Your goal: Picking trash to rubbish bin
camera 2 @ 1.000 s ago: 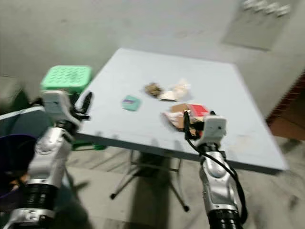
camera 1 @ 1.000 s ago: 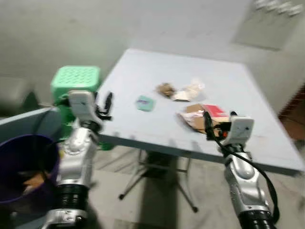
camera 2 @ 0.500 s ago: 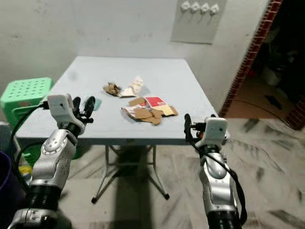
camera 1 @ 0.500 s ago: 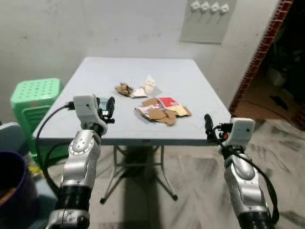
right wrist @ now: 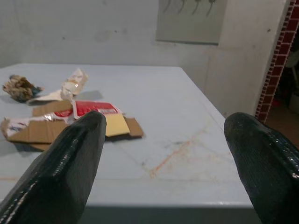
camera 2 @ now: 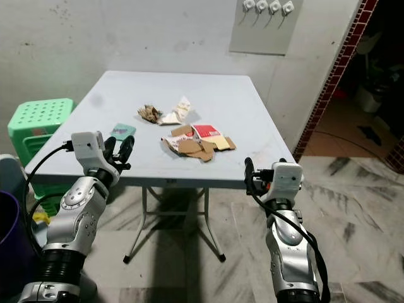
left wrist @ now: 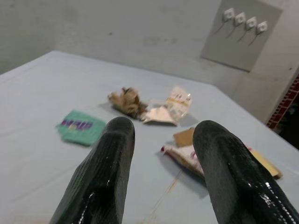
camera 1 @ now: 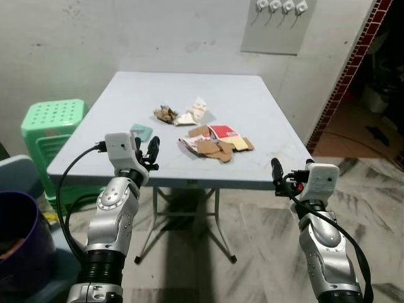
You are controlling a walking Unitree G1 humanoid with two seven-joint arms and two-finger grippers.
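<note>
Trash lies on the pale blue table (camera 1: 252, 107): a brown crumpled scrap (camera 1: 166, 113), a white wrapper (camera 1: 193, 112), a green packet (camera 1: 141, 131) and a pile of torn cardboard with a red piece (camera 1: 216, 141). The purple rubbish bin (camera 1: 17, 230) stands low at my left. My left gripper (camera 1: 146, 149) is open and empty at the table's near left edge, close to the green packet (left wrist: 77, 126). At the near right corner, just off the edge, my right gripper (camera 1: 291, 172) hangs wide open and empty, facing the cardboard pile (right wrist: 70, 122).
A green plastic stool (camera 1: 50, 126) stands left of the table, behind the bin. The table's folding legs (camera 1: 183, 221) rest on a marbled floor. A brick doorway edge (camera 1: 344, 69) opens at the right, and a switch panel (camera 1: 278, 25) hangs on the back wall.
The camera has swung right and steadied, so the table now sits squarely ahead and sharp. Both arms keep the same raised pose with open fingers.
</note>
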